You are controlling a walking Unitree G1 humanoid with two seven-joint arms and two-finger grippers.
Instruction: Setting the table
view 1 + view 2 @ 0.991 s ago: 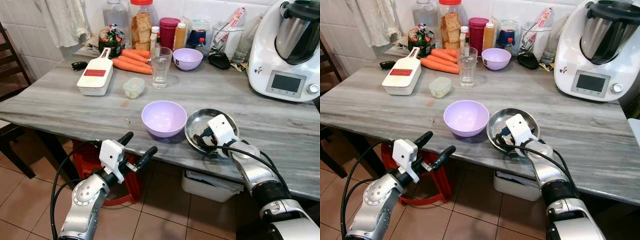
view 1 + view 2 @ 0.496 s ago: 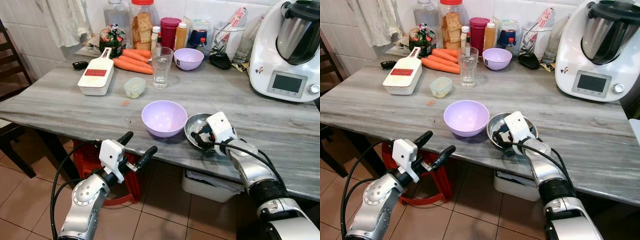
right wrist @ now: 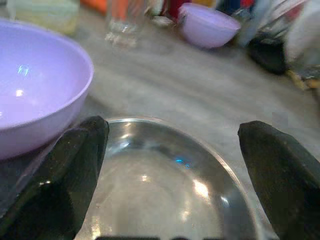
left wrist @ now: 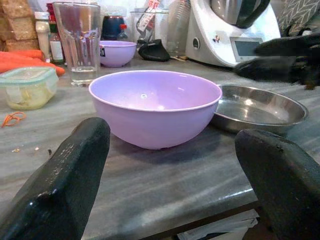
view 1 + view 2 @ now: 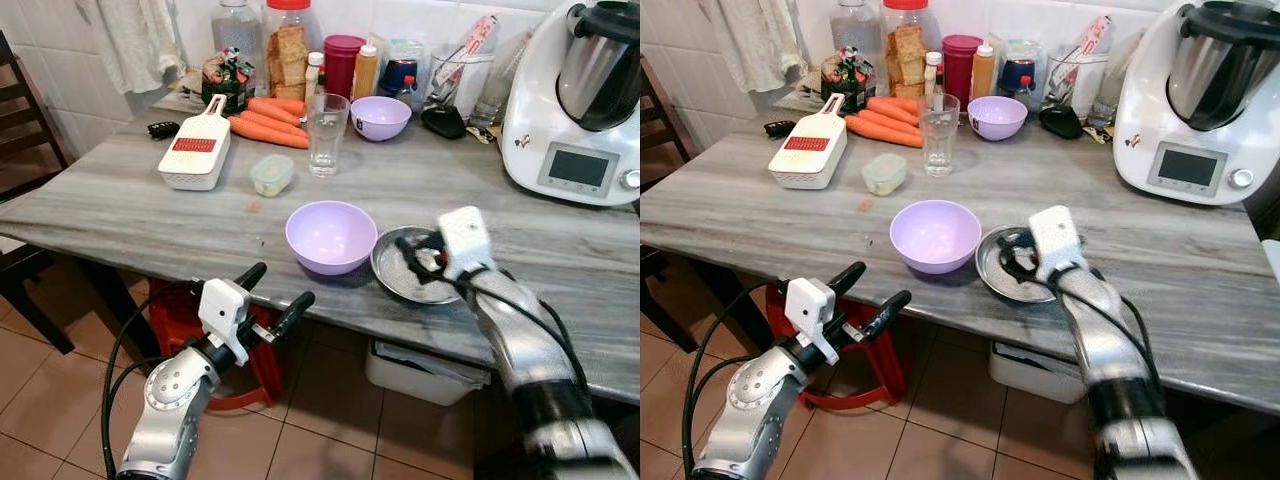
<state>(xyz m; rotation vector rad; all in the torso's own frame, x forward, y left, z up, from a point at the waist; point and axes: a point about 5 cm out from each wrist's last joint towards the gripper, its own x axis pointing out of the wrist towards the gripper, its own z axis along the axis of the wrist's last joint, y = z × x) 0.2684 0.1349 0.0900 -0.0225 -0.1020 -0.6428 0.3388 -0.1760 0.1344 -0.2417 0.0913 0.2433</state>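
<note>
My right claw [image 5: 420, 252] hovers spread over the steel dish [image 5: 410, 268]; it looks light, stiff and slippery, so I'd pinch its rim.

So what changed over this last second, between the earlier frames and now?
The right gripper has let go of the steel plate and lifted off it, fingers open above it. The plate stays beside the near purple bowl. The left gripper still hovers open by the table edge.
</note>
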